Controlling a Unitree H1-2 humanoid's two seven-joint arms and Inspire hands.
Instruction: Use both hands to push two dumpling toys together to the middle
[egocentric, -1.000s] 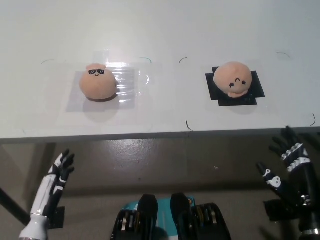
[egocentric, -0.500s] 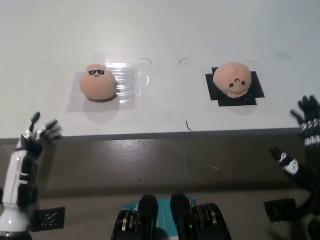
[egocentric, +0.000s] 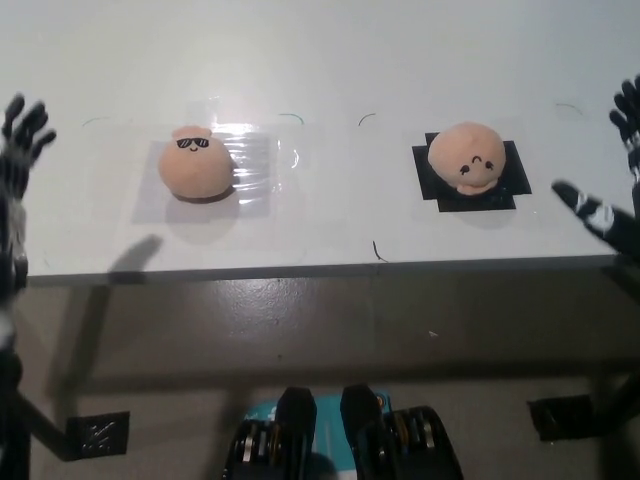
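Two peach dumpling toys sit apart on the white table (egocentric: 320, 70). The one with sunglasses (egocentric: 195, 167) rests on a clear tape patch at the left. The smiling one (egocentric: 467, 157) lies on a black tape square (egocentric: 506, 178) at the right. My left hand (egocentric: 18, 150) is raised at the picture's left edge, open, well left of the sunglasses dumpling. At the right edge my black right hand (egocentric: 610, 180) is open too, right of the smiling dumpling. Neither hand touches a toy.
The table's front edge (egocentric: 320, 268) runs across the picture below the toys, with brown floor beneath it. Small black pen marks (egocentric: 377, 250) dot the tabletop between the two toys.
Both hands have risen to well above the table top, the left one moving up the left side and the right one up the right side. The toys have not moved.
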